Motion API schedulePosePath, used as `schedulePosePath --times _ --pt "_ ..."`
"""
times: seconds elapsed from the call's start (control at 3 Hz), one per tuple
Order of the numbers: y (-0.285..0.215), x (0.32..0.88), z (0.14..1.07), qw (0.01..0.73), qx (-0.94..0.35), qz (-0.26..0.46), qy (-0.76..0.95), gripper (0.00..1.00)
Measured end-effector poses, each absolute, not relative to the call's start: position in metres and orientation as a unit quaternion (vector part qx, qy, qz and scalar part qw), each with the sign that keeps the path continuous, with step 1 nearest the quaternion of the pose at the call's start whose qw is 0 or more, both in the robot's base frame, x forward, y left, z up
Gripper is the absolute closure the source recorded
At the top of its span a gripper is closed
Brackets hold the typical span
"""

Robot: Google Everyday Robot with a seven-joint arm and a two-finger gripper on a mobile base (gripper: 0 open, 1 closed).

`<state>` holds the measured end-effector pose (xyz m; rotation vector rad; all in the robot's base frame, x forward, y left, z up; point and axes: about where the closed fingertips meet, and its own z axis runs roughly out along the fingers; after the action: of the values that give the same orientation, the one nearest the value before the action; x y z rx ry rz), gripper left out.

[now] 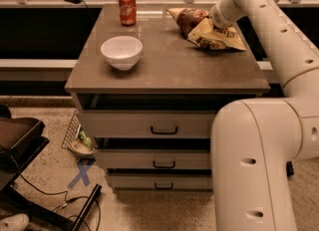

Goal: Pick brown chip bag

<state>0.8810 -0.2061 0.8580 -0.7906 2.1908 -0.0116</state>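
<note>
One gripper (215,23) meets the brown chip bag (219,38) at one o'clock on the table (164,70) — grasping stage, likely; clenched or released, cannot tell. Next: firm hold, lift.

The arm (277,37) stretched far forward.
It bent in from the right, with the gripper (214,22) low at upper centre-right, pointing left.

cream claw (213,25) at tan-panelled brown chip bag (220,39), red can (127,8), white bowl (121,52)
</note>
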Motion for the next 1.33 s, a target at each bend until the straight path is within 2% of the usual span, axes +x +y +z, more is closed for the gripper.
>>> schedulePosePath --times 1.0,1.33 --pt "-0.1992 0.883 0.8478 0.389 -0.315 0.0 0.866 0.82" --pt "-0.1992 0.883 0.8508 0.389 -0.315 0.0 0.866 1.0"
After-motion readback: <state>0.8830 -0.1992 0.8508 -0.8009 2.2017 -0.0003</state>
